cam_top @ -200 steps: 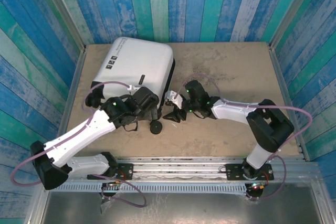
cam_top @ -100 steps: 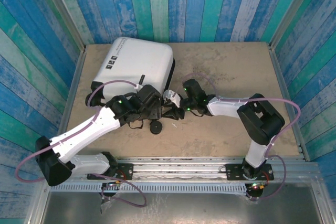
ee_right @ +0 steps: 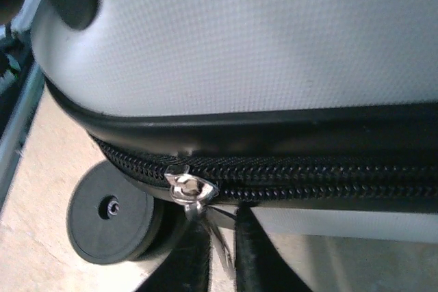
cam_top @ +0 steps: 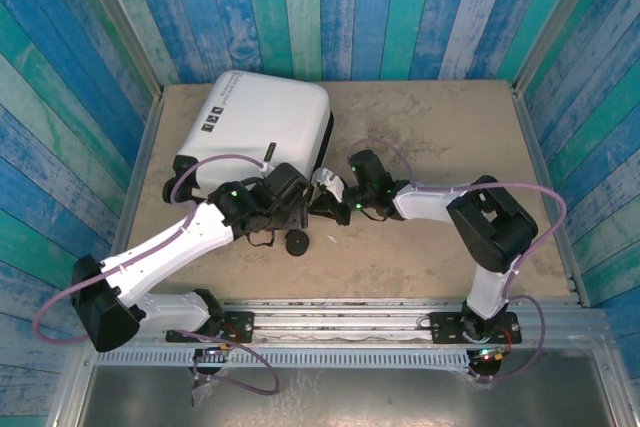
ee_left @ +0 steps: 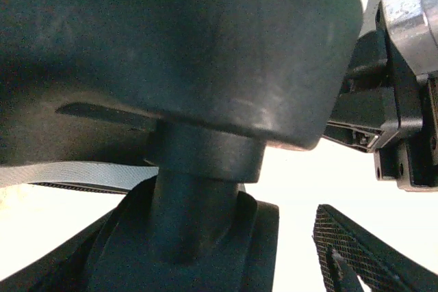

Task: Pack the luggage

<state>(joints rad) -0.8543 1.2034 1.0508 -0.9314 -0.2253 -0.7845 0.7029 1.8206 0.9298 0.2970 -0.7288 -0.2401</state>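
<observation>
The luggage (cam_top: pixel 262 122) lies flat and closed at the back left of the table, white shell up. In the right wrist view its shell (ee_right: pixel 260 39) sits above the black zipper (ee_right: pixel 321 179). My right gripper (ee_right: pixel 220 261) is shut on the silver zipper pull (ee_right: pixel 217 241), which hangs from the slider (ee_right: pixel 191 188) at the suitcase's near right corner (cam_top: pixel 322 187). My left gripper (cam_top: pixel 288 199) is at the near edge, open, with a black wheel (ee_left: pixel 178 52) close in front and one meshed finger pad (ee_left: pixel 349 251) clear of it.
A black suitcase wheel (cam_top: pixel 297 243) stands on the table just in front of the two grippers, also seen as a wheel (ee_right: pixel 113 213) left of the slider. The right arm's elbow (cam_top: pixel 490 227) is folded over the table's right half. Blue plank walls enclose the table.
My right gripper has closed on the zipper pull at the suitcase corner. My left gripper has moved in closer to the suitcase's near edge and its jaws have narrowed somewhat.
</observation>
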